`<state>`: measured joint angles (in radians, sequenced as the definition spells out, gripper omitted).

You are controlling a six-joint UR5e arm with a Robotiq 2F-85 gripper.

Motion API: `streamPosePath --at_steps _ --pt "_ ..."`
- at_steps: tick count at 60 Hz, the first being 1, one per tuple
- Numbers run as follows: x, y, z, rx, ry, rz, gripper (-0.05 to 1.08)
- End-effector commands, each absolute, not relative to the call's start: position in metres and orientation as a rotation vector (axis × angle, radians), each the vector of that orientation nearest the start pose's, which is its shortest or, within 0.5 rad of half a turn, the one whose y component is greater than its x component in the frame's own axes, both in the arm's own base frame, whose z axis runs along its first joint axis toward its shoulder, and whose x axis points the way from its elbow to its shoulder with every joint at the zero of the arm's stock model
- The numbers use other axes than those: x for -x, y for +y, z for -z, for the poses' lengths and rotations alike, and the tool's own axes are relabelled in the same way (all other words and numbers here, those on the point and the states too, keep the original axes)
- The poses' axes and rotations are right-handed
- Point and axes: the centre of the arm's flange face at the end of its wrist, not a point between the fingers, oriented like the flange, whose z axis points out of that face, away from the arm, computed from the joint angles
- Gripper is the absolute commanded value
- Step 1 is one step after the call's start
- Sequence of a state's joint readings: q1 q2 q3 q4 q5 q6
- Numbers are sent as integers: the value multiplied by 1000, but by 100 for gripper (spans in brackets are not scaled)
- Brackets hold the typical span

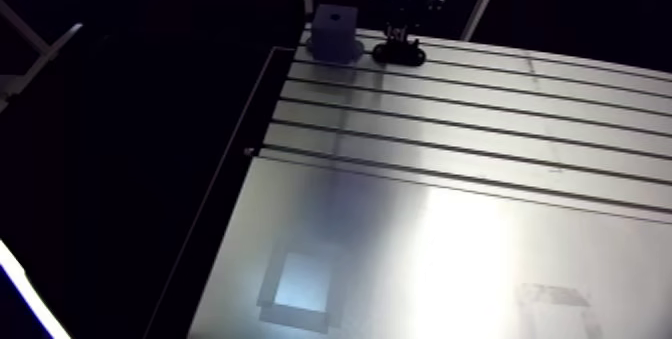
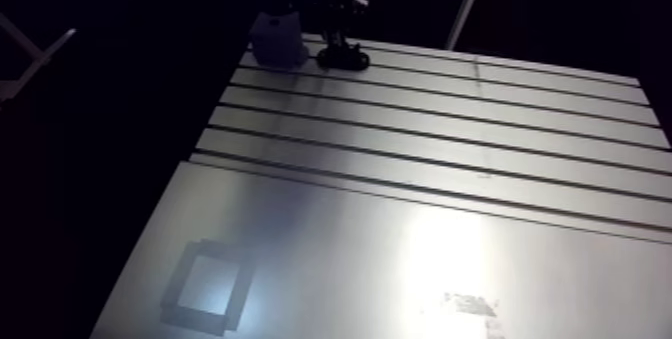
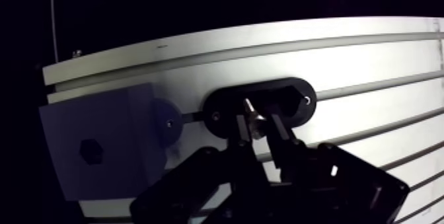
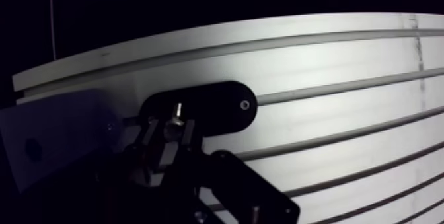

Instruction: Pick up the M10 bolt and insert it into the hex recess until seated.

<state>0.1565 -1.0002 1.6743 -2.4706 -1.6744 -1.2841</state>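
While over the black holder (image 3: 224, 101) (grey block (image 3: 112, 134) just beside), fingers (image 3: 277, 129) open around the M10 bolt (image 4: 176, 115).

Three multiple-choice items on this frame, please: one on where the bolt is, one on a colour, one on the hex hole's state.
1. Where is the bolt? A seated in the grey block; B at the oval holder, by the gripper; C gone from view.
2. The holder's colour? A black; B red; C white.
3. The block's hex hole is: A empty; B filled; C taped over.
Key: 1B, it stands at the holder by the gripper; 2A, the holder shows black; 3A, the hole is dark, nothing in it.
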Motion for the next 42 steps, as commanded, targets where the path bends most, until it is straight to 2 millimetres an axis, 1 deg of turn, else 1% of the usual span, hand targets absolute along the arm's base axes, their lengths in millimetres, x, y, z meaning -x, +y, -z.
streamPosePath --at_steps 1,12,14,16,26,30,32,34,36,37,38,41,42 --pt "628 -224 -207 -238 3383 -84 75" --pt "628 -223 -214 -239 3393 -81 76" --pt "629 -223 -219 -241 3401 -78 76" --pt "629 -223 -219 -241 3401 -78 76" --pt "632 -221 -233 -242 3420 -76 78" --pt "634 -220 -241 -200 3421 -86 79" --pt "634 -220 -241 -200 3421 -86 79" --pt "634 -220 -245 -187 3425 -89 79" --pt "634 -220 -255 -172 3437 -93 81" --pt "634 -220 -255 -172 3437 -93 81" --pt "634 -219 -260 -164 3443 -97 82" --pt "634 -219 -265 -152 3446 -104 83" --pt "634 -219 -272 -140 3451 -106 84"
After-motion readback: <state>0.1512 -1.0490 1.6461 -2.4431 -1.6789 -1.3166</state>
